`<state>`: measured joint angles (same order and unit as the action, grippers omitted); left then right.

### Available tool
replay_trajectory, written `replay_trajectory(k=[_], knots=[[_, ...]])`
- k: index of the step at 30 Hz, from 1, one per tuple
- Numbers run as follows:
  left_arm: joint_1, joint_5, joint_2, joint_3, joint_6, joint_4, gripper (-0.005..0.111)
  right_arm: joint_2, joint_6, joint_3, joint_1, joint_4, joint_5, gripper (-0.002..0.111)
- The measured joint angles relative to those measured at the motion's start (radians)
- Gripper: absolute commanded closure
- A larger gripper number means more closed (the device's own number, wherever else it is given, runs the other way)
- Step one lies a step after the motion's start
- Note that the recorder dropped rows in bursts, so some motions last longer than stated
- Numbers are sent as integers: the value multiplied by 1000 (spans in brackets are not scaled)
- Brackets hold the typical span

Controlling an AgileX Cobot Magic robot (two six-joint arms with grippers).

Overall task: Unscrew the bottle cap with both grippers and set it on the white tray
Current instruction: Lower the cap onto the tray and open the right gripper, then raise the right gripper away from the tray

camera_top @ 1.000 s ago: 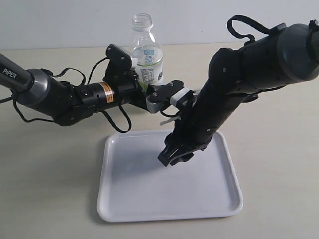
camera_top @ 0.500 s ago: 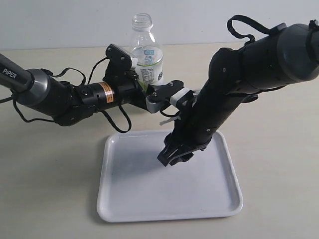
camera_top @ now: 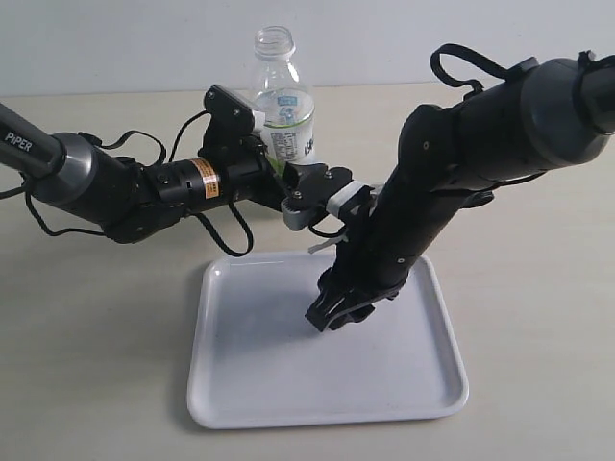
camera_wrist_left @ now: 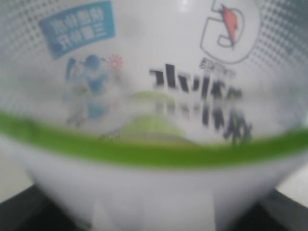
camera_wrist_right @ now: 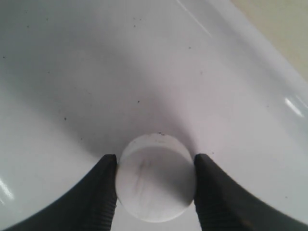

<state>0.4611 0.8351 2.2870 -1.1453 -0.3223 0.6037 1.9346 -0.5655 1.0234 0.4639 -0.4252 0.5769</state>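
The bottle (camera_top: pixel 284 108) stands upright beyond the white tray (camera_top: pixel 258 379), its neck open with no cap on. My left gripper (camera_top: pixel 288 165) is shut on its lower body. Its label (camera_wrist_left: pixel 159 96) fills the left wrist view, with dark fingers (camera_wrist_left: pixel 24 211) just showing at the corners. The bottle cap (camera_wrist_right: pixel 155 179), small, round and white, sits between my right gripper's (camera_wrist_right: pixel 155 162) two black fingers (camera_wrist_right: pixel 98 192), which are shut on its sides. That right gripper (camera_top: pixel 332 312) hangs just above the tray's middle, pointing down. The cap is hidden in the exterior view.
The tray's glossy floor (camera_wrist_right: pixel 96 72) lies close under the cap, its raised rim (camera_wrist_right: pixel 269 72) to one side. The right arm's bulky body (camera_top: pixel 500 125) slants over the tray's back right. Left arm cables (camera_top: pixel 226 235) hang near the tray's back edge.
My right gripper has sunk slightly toward the tray floor with the cap still in it. The left gripper and the bottle have stayed put.
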Motion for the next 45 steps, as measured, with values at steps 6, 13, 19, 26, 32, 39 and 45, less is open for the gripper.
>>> replay_trajectory(k=[6,13,19,26,32,39,45], knots=[[0,0,0,0,0,0,107,0,0,0,0,-2,4,60],[0,0,0,0,0,0,107,0,0,0,0,-2,10,36],[0,0,0,0,0,0,107,-4,0,0,0,-2,16,38],[0,0,0,0,0,0,107,-118,0,0,0,-2,83,45],[0,0,4,0,4,-7,107,-293,0,0,0,-2,115,45],[0,-8,21,-2,54,-100,107,-468,0,0,0,-37,145,45],[0,-9,29,-8,56,-114,107,-549,0,0,0,-55,185,45]])
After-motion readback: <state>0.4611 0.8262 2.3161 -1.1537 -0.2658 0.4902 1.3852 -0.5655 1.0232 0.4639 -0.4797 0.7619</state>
